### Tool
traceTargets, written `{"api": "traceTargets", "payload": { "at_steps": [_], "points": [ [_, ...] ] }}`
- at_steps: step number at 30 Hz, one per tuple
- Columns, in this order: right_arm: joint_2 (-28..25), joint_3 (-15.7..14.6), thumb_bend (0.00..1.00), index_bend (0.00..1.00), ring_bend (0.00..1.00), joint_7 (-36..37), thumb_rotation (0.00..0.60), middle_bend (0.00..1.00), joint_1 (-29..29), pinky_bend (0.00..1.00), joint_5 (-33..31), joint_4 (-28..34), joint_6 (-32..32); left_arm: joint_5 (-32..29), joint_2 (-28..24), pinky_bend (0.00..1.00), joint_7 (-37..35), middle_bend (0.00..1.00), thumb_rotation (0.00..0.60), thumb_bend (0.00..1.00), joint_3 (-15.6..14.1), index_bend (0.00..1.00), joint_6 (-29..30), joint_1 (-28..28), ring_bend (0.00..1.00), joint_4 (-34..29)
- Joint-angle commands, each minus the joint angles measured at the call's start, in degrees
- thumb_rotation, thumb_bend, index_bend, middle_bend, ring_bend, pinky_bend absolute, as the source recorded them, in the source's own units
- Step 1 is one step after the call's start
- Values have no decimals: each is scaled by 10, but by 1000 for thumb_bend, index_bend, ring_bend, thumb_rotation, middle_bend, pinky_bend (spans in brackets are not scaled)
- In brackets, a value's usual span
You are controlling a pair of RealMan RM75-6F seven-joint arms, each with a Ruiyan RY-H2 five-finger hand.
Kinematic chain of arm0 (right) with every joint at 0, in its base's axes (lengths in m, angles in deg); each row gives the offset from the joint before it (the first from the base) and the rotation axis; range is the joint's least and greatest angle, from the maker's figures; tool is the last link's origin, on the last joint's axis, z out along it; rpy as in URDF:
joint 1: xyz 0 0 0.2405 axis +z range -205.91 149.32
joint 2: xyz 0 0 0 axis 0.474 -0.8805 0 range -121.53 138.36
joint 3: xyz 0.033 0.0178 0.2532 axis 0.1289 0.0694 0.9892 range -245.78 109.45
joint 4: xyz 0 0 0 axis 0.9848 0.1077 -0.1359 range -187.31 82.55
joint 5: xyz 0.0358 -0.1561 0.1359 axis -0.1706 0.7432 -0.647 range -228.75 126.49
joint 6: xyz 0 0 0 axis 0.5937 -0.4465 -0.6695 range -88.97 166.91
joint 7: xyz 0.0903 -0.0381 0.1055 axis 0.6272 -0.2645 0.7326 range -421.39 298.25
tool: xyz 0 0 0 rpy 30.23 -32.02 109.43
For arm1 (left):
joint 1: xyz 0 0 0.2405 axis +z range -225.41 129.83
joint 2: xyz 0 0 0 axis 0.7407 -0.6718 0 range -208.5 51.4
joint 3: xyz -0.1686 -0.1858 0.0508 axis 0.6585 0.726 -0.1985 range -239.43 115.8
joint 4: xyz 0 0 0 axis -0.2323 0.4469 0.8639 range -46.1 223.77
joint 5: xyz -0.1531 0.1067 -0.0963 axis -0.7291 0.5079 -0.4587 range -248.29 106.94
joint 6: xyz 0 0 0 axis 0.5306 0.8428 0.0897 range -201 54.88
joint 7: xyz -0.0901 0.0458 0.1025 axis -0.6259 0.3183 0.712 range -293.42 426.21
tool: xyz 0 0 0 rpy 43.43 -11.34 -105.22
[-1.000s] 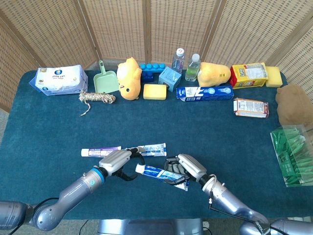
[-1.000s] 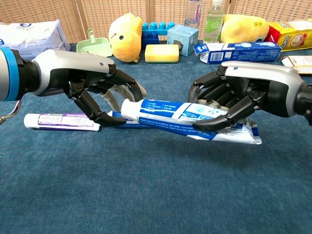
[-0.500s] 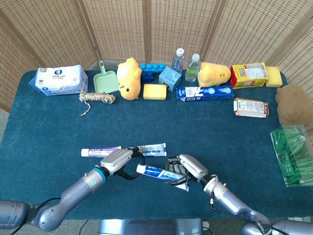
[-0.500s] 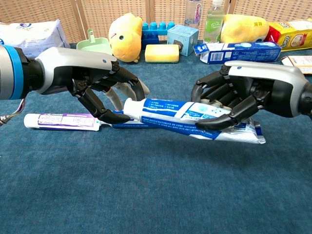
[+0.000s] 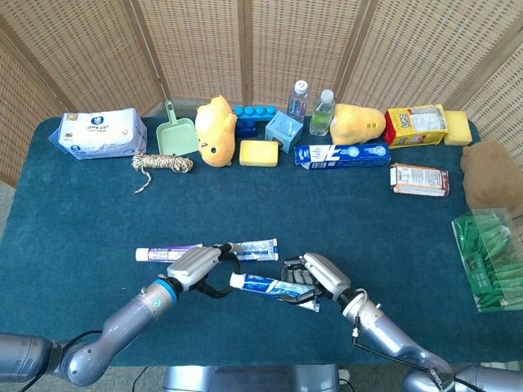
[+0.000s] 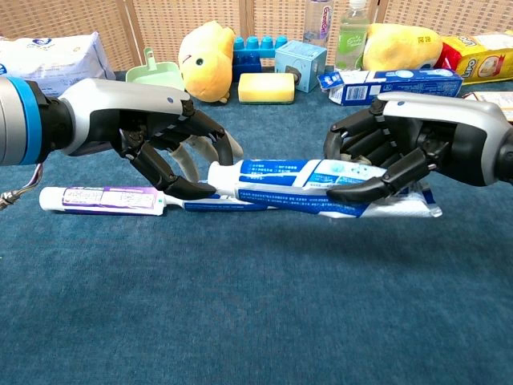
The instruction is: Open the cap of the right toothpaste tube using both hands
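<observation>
My right hand (image 5: 319, 276) (image 6: 409, 148) grips the blue and white toothpaste tube (image 5: 274, 287) (image 6: 280, 172) around its rear half and holds it nearly level, a little above the blue cloth. Its white cap (image 6: 218, 172) points to the left. My left hand (image 5: 196, 263) (image 6: 136, 136) sits at that end with its fingers curved above the cap and its thumb just below, spread apart and not clearly touching it. Two other tubes lie on the cloth behind: a purple one (image 5: 167, 252) (image 6: 100, 198) and a blue and white one (image 5: 257, 247).
Along the back stand a wipes pack (image 5: 100, 132), a green scoop (image 5: 176, 135), a yellow plush (image 5: 215, 120), a sponge (image 5: 259, 153), bottles (image 5: 322, 113) and a toothpaste box (image 5: 341, 153). A green box (image 5: 489, 260) sits at the right edge.
My right hand has carried the tube slightly to the right and brought it closer to level. My left hand has followed the cap end by a small amount.
</observation>
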State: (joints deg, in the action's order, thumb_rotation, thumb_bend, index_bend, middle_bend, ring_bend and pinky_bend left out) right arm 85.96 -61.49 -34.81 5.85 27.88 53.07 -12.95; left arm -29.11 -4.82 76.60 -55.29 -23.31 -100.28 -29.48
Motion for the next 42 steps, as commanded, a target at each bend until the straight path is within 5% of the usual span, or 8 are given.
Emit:
{"api": "traceTargets", "payload": {
  "at_steps": [1,24,42],
  "points": [
    [2,1,392,917,726,-3,600,833,-1,817,-5,1,-3,0,1,269,0,187,600,340,0,488,2,0,184,1],
    [13,16,398,916,726,-44,600,833,-7,820,-56,7,-15,3,4,284,4,193,600,341,0,584,24,8,187,7],
    [14,43,406,914,726,-56,600,833,-14,820,-90,16,-35,24,6,282,28,170,600,340,-10,547,54,21,187,-10]
  ]
}}
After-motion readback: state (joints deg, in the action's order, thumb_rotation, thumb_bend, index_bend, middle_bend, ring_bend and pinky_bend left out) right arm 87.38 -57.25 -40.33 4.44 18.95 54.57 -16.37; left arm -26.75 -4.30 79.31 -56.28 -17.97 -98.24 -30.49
